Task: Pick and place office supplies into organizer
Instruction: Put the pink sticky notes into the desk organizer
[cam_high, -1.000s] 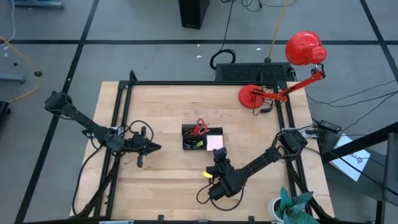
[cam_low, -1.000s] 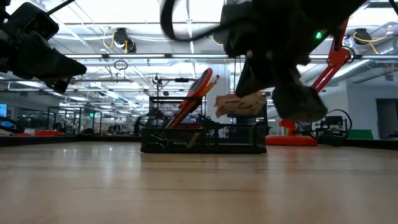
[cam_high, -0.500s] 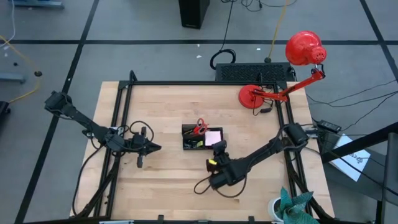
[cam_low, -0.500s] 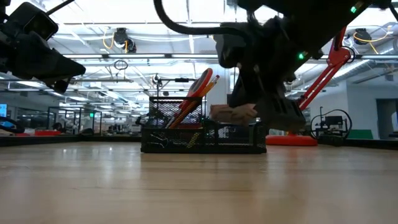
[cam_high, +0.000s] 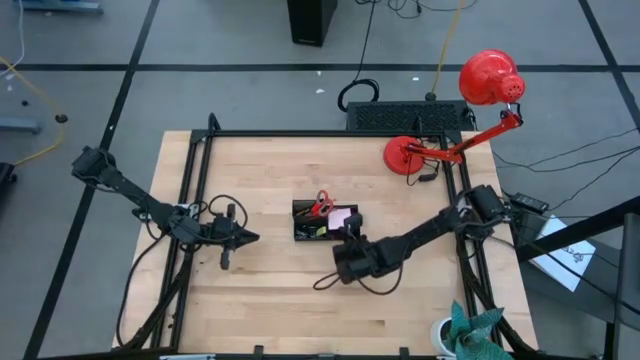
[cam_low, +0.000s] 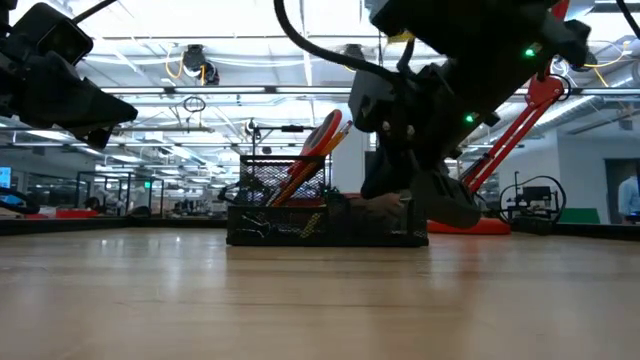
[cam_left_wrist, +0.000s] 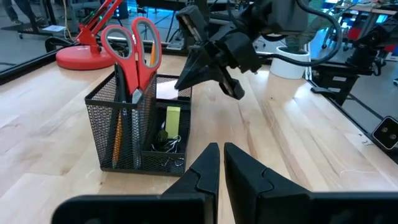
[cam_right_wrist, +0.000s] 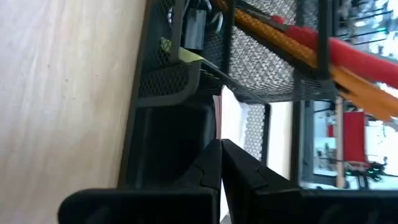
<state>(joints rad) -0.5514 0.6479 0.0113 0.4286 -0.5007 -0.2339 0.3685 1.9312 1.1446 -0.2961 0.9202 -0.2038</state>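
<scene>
Black wire mesh forms the organizer (cam_high: 322, 221), which is set near the middle of the wooden counter (cam_high: 270, 170). Red-handled scissors (cam_left_wrist: 132, 50) are stood upright in its tall compartment, handles up, together with orange pencils (cam_low: 312, 160) that are leaned at a slant. A yellow-green piece (cam_left_wrist: 172, 119) and small black binder clips (cam_left_wrist: 163, 143) are seen in a lower compartment. A pink sticky-note pad (cam_high: 343, 217) is shown in the compartment on the side toward the right edge of the counter.

The right pincer (cam_high: 352, 232) is held down at that side of the organizer, just over or at the pad's compartment, with its arm stretched in from the right edge. Its fingers (cam_right_wrist: 211, 163) are pressed together; in the right wrist view they are pointed at the mesh wall, and nothing is seen pinched between them. Whether the pad is touched cannot be told.

The left pincer (cam_high: 243, 237) is held above the counter toward the left edge, well apart from the organizer and pointed at it. Its fingers (cam_left_wrist: 208, 163) are drawn almost together, with only a thin gap between them and nothing held.

A red desk lamp (cam_high: 470, 110) is stood at the far right corner of the counter.
</scene>
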